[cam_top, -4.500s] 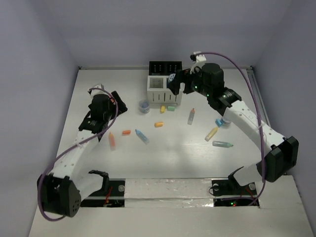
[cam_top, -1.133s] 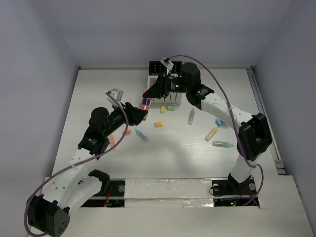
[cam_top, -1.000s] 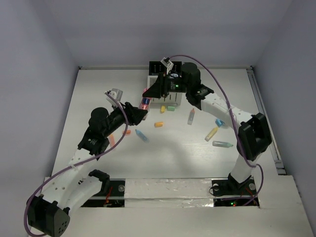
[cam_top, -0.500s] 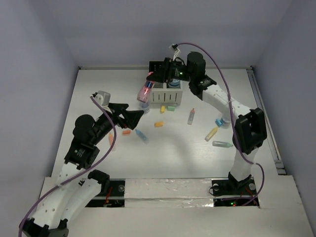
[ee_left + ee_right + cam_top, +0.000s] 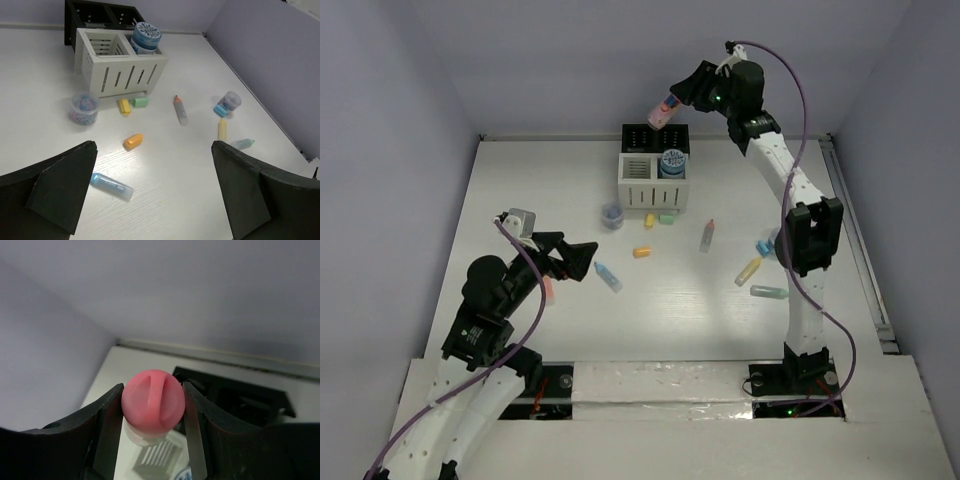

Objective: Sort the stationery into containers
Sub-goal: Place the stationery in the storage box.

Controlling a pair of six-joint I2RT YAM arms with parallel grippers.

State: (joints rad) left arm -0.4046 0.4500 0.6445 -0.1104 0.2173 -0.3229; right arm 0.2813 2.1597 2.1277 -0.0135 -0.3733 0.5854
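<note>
Right gripper (image 5: 675, 98) clamps pink-capped tube (image 5: 153, 409), raised high over organiser (image 5: 638, 190). Left gripper (image 5: 582, 256) spread wide, empty, above table (image 5: 520, 180) near blue tube (image 5: 608, 277). Blue roll (image 5: 671, 162) in white bin (image 5: 673, 190).

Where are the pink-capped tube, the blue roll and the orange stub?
pink-capped tube (image 5: 153, 401), right wrist view, its cap
blue roll (image 5: 145, 33), left wrist view, its top
orange stub (image 5: 133, 141), left wrist view, its middle

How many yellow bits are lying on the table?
2. One short yellow stub lies in front of the white bin, beside a green stub; a longer yellow stick lies further right. Others may be hidden.
</note>
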